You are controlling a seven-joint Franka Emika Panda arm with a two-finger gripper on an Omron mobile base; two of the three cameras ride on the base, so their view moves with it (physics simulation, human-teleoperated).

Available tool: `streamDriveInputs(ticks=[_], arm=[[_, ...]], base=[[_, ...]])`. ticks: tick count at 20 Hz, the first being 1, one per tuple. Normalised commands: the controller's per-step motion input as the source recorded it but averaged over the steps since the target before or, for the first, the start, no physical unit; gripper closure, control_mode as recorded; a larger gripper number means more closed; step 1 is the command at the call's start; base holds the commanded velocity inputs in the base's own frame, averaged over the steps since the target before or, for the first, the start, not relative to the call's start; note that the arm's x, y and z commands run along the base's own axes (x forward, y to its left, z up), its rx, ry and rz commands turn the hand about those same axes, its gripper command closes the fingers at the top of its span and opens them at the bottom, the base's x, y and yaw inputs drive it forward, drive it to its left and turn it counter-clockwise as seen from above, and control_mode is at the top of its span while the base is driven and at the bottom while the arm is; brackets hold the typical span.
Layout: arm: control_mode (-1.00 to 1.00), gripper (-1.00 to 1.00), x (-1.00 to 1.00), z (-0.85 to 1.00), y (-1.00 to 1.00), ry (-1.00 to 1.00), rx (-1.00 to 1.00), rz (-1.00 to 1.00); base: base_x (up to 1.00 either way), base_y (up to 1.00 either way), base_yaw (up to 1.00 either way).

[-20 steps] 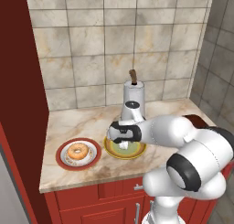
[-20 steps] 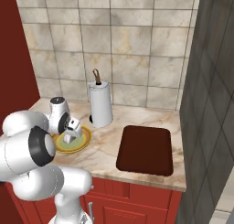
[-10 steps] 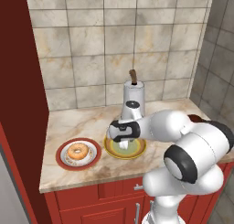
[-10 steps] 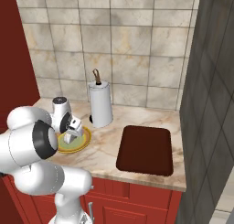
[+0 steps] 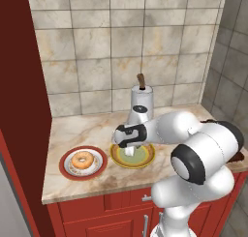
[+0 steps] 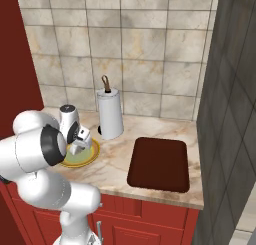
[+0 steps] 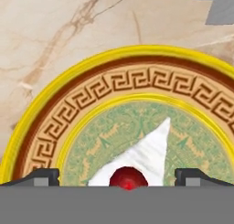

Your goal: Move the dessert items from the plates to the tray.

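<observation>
The white cake wedge with its red topping lies on the yellow-rimmed plate, pointing away from the hand. My gripper hangs low right over it, open, with one fingertip on each side of the wedge and apart from it. From the base, the gripper stands over the yellow plate and covers the cake. The orange-brown donut rests on the red-rimmed plate to its left. The dark reddish-brown tray lies bare on the counter, to the right of the yellow plate.
A white paper towel roll on a holder stands behind the plates, near the tiled wall. A tall red cabinet side bounds the counter on the left. A grey tiled wall closes the right end.
The arm's elbow has swung a little while the hand stays over the yellow plate, sinking slightly toward the cake. The jaws remain open.
</observation>
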Motion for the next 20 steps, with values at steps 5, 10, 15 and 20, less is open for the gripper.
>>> streamDriveInputs(ticks=[5,10,15,20], arm=[[-1.0,-1.0,0.0,-0.33,0.0,0.0,0.0,0.0],[-1.0,1.0,0.0,-0.1,0.0,0.0,0.0,0.0],[-1.0,1.0,0.0,0.0,0.0,0.0,0.0,0.0],[-1.0,1.0,0.0,0.0,-0.29,-0.01,0.01,0.01]], base=[[0.0,0.0,0.0],[0.0,0.0,0.0],[0.0,0.0,0.0],[0.0,0.0,0.0]])
